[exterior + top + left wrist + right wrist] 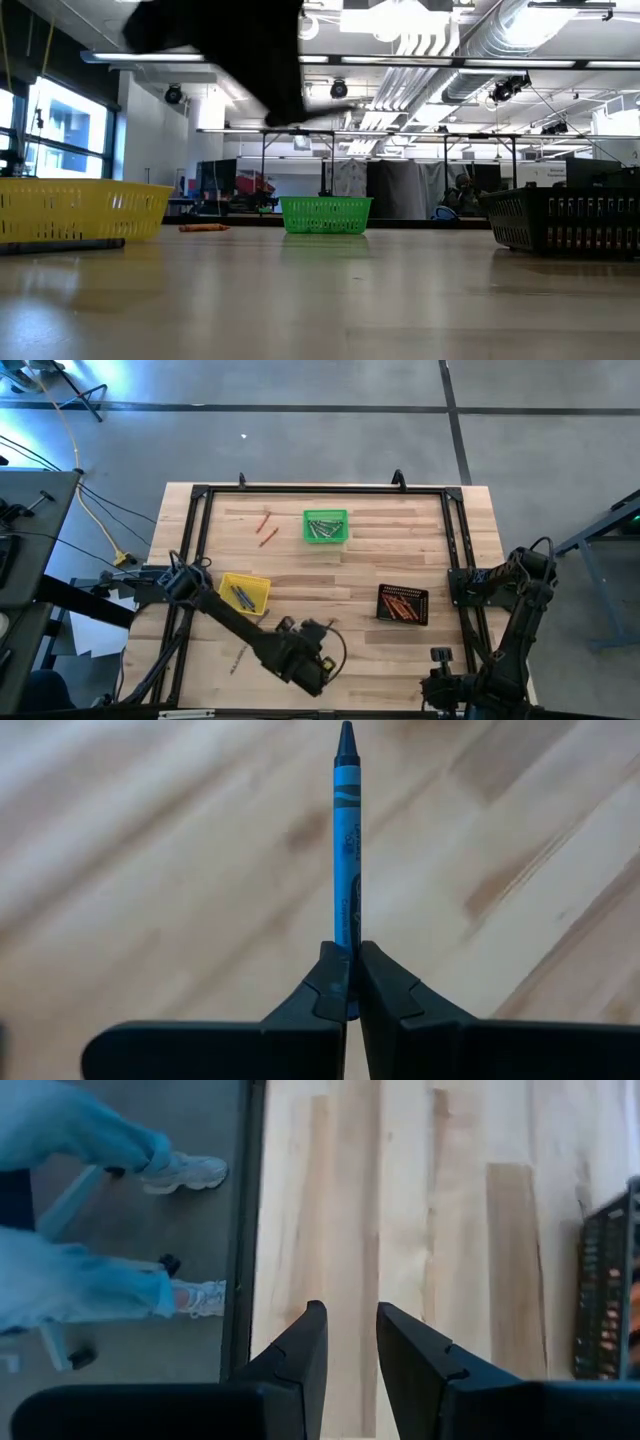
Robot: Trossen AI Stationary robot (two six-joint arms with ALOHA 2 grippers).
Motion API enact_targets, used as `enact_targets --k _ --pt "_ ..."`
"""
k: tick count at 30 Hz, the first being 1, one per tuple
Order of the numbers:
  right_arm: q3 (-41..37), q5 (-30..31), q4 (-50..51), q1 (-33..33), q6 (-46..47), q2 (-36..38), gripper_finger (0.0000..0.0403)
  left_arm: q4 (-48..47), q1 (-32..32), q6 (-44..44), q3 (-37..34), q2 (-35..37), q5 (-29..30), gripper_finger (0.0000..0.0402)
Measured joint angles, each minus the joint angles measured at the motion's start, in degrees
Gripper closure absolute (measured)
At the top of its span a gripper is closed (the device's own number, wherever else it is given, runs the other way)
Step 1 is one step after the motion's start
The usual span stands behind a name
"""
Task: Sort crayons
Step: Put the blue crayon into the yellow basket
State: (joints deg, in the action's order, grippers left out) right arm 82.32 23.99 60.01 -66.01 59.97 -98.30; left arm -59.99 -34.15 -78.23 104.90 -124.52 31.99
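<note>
Your left hand point(349, 1005) gripped a blue crayon point(346, 870) above the worktop point(340, 575), near the yellow basket point(245, 593). Two orange crayons point(266, 530) lay loose beside the green basket point(326, 526); your right hand point(350, 1345) waited, fingers slightly apart

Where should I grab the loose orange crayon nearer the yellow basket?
Grip the orange crayon mid-shaft, from straight above, jaws turned across its diagonal lie: it lies flat on the table, apart from the other orange crayon. The left gripper is shut on a blue crayon; the right gripper waits open at the table's edge.
</note>
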Motion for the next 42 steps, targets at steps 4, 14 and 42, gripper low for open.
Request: enact_targets --k 4,14,42 --pt "0.0 0.0 2.9 1.1 4.5 0.0 0.032 0.2 0.9 7.0 0.0 4.6 5.9 0.0401" --pt "0.0 0.5 19.0 7.5 8.6 0.0 0.032 -0.1 0.7 22.8 0.1 15.9 12.7 0.0401" --pt "-34.5 10.8 -3.1 46.7 -20.0 40.7 0.032 -30.2 -2.5 -11.9 -18.2 32.1 0.1 0.0401"
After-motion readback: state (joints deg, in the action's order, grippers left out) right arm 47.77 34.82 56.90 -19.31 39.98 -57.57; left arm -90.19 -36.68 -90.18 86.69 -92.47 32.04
